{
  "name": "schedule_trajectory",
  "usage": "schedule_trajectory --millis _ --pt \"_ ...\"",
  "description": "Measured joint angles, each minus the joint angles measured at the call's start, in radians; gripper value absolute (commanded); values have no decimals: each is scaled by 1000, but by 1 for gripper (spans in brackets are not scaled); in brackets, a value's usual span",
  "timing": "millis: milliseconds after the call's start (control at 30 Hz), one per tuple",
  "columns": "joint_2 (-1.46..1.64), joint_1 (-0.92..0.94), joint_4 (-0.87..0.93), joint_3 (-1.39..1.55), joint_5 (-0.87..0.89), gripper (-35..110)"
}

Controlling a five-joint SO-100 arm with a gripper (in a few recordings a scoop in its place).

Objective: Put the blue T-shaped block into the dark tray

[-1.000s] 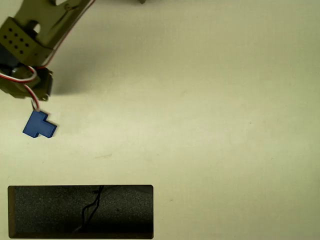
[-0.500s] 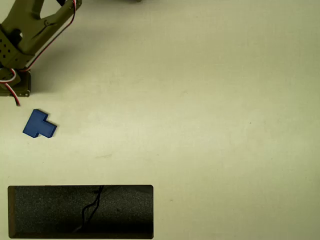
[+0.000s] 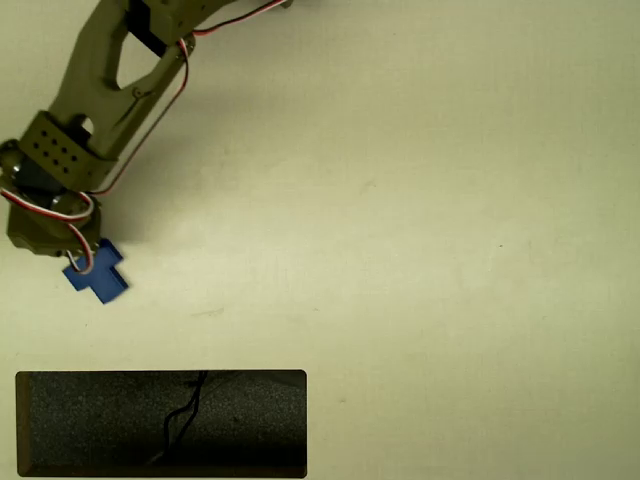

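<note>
Overhead view. The blue T-shaped block (image 3: 100, 273) lay on the table (image 3: 420, 230) at about 12 o'clock from the dark tray (image 3: 160, 424), shifted right and rotated since a moment earlier; the end effector (image 3: 62, 245) had returned over its upper-left edge, jaw state indeterminable. Grasp apparently under way; block not yet in the tray

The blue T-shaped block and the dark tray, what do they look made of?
The blue T-shaped block looks like solid plastic or painted wood: uniform bright blue, crisp edges, matte. The dark tray looks like rough plastic or stone-like composite: speckled black-grey inner surface, bevelled rim, thin crack-like line. Neither is certain.
</note>
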Motion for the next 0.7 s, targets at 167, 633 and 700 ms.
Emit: schedule_trajectory --millis 167,633,700 --pt "-46 -123 -9 -58 114 0" --pt "-11 -71 21 6 32 0" --pt "-11 2 18 2 -48 0"
